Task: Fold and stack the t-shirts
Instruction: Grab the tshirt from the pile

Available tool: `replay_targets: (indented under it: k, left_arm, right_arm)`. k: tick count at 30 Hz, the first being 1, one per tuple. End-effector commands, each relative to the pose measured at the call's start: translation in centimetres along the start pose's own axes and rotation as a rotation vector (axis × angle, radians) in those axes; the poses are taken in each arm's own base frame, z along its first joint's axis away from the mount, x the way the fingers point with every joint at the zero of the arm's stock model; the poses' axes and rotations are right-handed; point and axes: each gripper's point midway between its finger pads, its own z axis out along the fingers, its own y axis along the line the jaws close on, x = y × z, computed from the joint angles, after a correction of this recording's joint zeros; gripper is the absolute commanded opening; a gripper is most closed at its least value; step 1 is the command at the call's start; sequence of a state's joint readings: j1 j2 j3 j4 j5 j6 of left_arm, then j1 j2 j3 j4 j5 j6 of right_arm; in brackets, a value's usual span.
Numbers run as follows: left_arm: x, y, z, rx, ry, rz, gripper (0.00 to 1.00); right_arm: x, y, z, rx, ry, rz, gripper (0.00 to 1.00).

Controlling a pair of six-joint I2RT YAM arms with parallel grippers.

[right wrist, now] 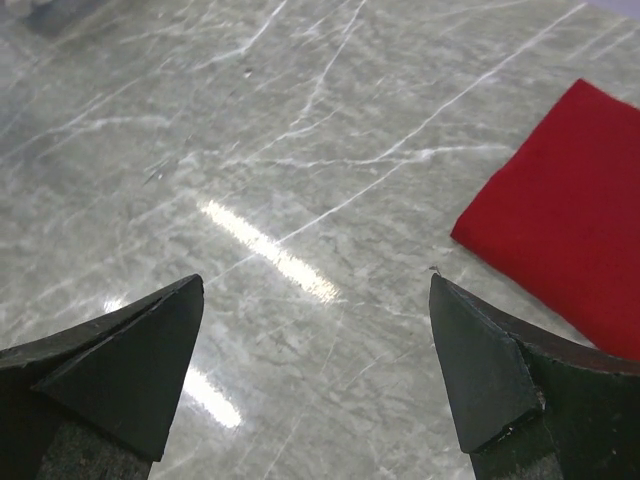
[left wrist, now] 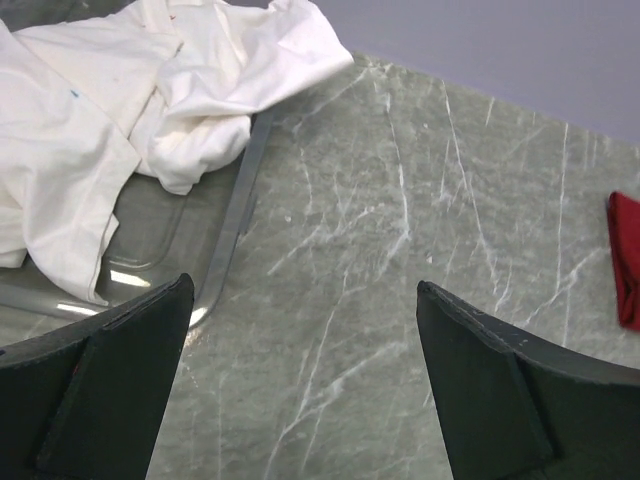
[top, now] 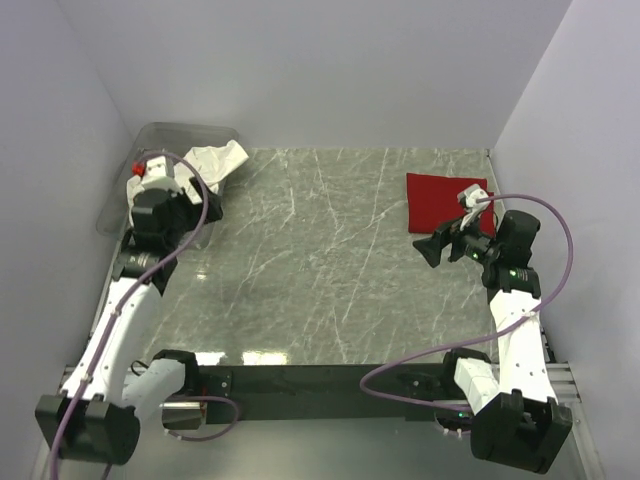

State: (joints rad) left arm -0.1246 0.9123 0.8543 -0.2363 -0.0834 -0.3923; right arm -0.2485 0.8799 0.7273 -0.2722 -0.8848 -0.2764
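Observation:
The white t-shirt (top: 218, 160) lies crumpled in a clear bin at the back left, one part hanging over the rim. It also shows in the left wrist view (left wrist: 120, 90); its chest graphic is hidden. The plain red t-shirt (top: 441, 200) lies folded flat on the table at the back right, and it shows in the right wrist view (right wrist: 570, 230). My left gripper (top: 197, 208) (left wrist: 302, 284) is open and empty above the table just beside the bin. My right gripper (top: 432, 250) (right wrist: 316, 280) is open and empty, just in front of the red shirt.
The clear plastic bin (top: 185, 132) (left wrist: 235, 215) stands in the back left corner against the wall. The grey marble table (top: 330, 270) is boxed in by white walls on the left, back and right. The red shirt's edge shows far right in the left wrist view (left wrist: 626, 260).

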Motion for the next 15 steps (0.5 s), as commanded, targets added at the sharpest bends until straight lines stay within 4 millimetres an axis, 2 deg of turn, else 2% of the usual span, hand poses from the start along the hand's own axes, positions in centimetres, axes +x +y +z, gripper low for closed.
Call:
replay_targets:
  k: [1, 3, 4, 11, 13, 15]
  left_arm:
    - [-2.9, -1.0, 1.1, 0.025, -0.006, -0.070, 0.99]
    - [-4.2, -0.5, 2.0, 0.006, -0.006, -0.091, 0.99]
    - [-3.4, 0.1, 3.4, -0.017, 0.037, -0.102, 0.98]
    - [-2.5, 1.5, 10.2, -0.064, 0.172, -0.076, 0.91]
    - [-2.3, 3.2, 12.4, -0.092, 0.205, -0.073, 0.86]
    - [-1.6, 3.9, 14.3, -0.099, 0.244, -0.075, 0.84]
  right_arm:
    - [-0.2, 0.9, -0.1, -0.067, 0.015, -0.049, 1.00]
    - [0.1, 1.0, 0.0, -0.086, 0.034, -0.042, 1.00]
    - [0.0, 1.0, 0.0, -0.087, 0.037, -0.046, 1.00]
    - [-0.1, 1.6, -0.4, -0.105, 0.037, -0.061, 1.00]
    - [-0.1, 1.8, -0.5, -0.109, 0.036, -0.062, 1.00]
    - [-0.1, 1.8, -0.5, -0.107, 0.036, -0.061, 1.00]
